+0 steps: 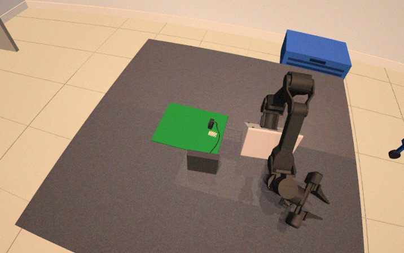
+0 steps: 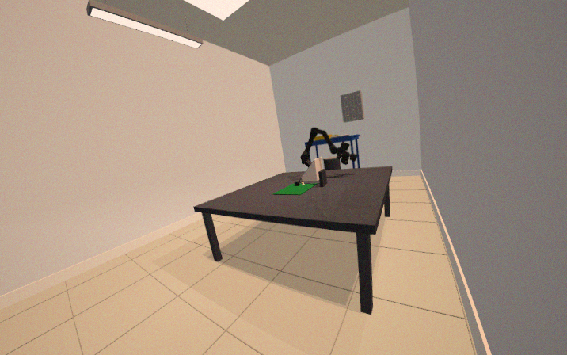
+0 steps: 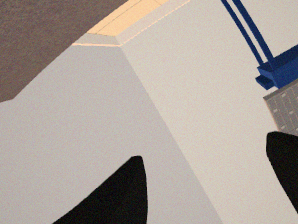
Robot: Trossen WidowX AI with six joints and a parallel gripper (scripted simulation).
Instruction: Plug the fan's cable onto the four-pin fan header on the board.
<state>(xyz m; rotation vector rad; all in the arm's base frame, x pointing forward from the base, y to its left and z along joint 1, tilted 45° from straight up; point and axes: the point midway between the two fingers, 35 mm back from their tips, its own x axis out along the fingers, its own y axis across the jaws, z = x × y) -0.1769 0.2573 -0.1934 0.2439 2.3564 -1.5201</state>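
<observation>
The green board (image 1: 178,128) (image 2: 288,192) lies flat on the dark table. The white header (image 1: 212,134) with small pins sits near its right edge in the top view. The black plug (image 1: 210,123) (image 2: 297,183) is just beyond the header, beside it and not on it. Its thin black cable (image 1: 219,137) curves past the header to the dark block (image 1: 202,162) (image 2: 322,177) at the board's edge. My gripper (image 1: 325,211) (image 3: 207,155) is open and empty, far from the plug and board. The plug's underside is hidden.
A pale upright block (image 1: 253,143) (image 2: 316,169) stands between the board and the arm's lower part. A blue cabinet (image 1: 317,44) stands beyond the table's far edge. The wrist view shows walls, part of the table and blue furniture (image 3: 287,72).
</observation>
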